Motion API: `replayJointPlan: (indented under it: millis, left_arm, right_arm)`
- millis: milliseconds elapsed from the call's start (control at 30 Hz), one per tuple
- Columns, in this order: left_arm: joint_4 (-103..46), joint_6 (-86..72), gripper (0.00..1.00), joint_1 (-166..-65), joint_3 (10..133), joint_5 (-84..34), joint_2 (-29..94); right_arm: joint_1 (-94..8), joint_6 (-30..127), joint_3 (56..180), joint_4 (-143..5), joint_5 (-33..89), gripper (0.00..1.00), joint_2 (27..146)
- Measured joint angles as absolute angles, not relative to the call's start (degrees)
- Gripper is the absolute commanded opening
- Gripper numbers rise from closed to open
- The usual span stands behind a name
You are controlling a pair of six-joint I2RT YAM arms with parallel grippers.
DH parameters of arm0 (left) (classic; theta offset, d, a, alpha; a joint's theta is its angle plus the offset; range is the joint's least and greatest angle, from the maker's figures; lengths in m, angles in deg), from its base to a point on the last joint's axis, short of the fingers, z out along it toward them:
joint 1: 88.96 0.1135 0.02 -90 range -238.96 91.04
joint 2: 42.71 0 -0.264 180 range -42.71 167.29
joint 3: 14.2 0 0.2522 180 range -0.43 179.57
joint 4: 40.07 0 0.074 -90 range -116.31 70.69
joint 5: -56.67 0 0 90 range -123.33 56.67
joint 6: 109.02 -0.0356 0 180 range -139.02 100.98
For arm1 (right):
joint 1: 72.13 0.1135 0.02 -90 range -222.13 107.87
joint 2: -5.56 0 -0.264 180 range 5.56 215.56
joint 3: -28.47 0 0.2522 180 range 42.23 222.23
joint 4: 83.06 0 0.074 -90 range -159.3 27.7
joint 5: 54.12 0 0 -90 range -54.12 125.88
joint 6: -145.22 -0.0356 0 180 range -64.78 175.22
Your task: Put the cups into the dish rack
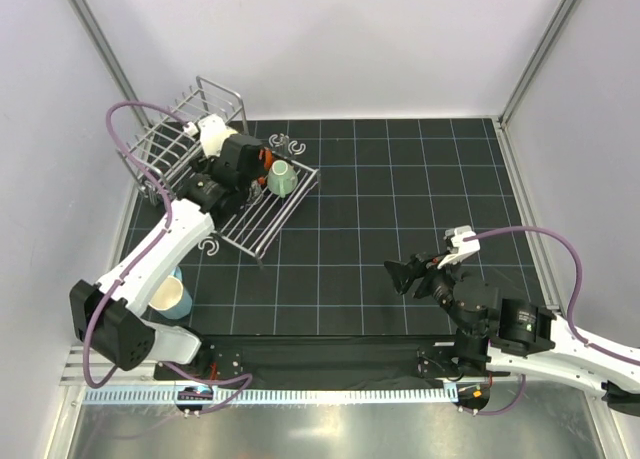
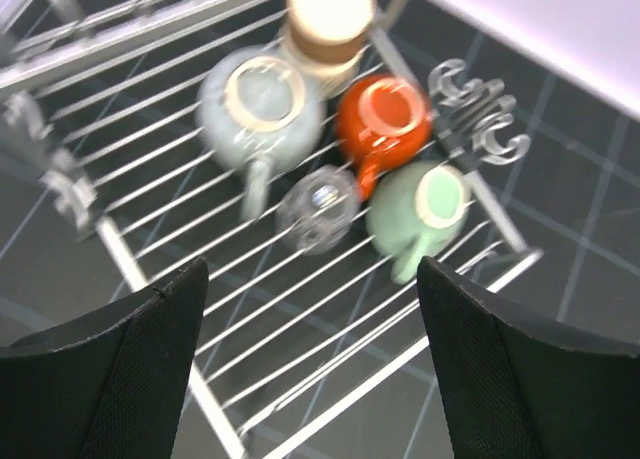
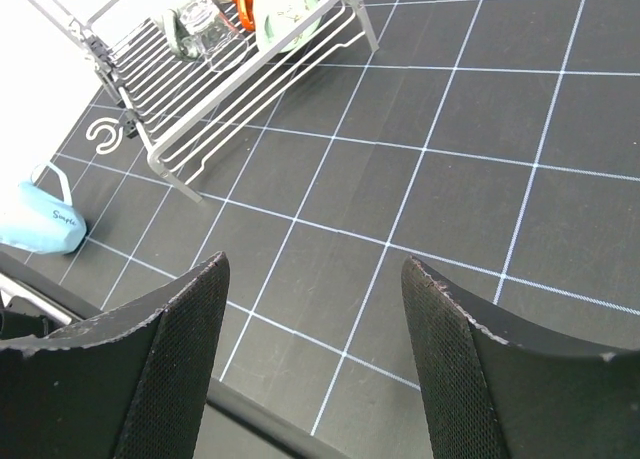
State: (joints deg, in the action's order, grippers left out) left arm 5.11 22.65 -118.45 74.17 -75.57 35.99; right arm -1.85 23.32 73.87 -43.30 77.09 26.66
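Note:
The silver wire dish rack [image 1: 262, 224] stands at the back left. My left gripper [image 1: 245, 169] hovers over it, open and empty [image 2: 310, 279]. On the bars below it lie a grey mug with a handle [image 2: 262, 104], a beige cup [image 2: 327, 19], an orange-red cup [image 2: 384, 119], a clear glass [image 2: 318, 209] and a mint green cup [image 2: 420, 209], which also shows in the top view [image 1: 281, 177]. A light blue cup [image 1: 172, 297] lies on the mat by the left arm's base, also in the right wrist view [image 3: 40, 219]. My right gripper [image 1: 405, 276] is open and empty above the mat [image 3: 315, 269].
Small grey C-shaped clips lie behind the rack [image 1: 283, 141] and at its front corner [image 1: 208, 245]. The taller wire basket section [image 1: 215, 104] rises at the rack's back. Grey walls and metal posts enclose the black gridded mat [image 1: 400, 179].

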Motion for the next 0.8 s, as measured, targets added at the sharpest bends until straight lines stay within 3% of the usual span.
replayJointPlan:
  millis: [400, 800]
  left_arm:
    - [34.8, 36.9, 0.77, -110.7, 68.6, -74.4, 25.6]
    - [41.2, 39.7, 0.73, -92.4, 58.2, -69.4, 20.0]
  right_arm:
    - [-1.9, 23.3, 74.6, -41.4, 74.9, 0.71, 27.6]
    - [-1.9, 23.6, 74.6, -42.2, 72.2, 0.72, 28.2]
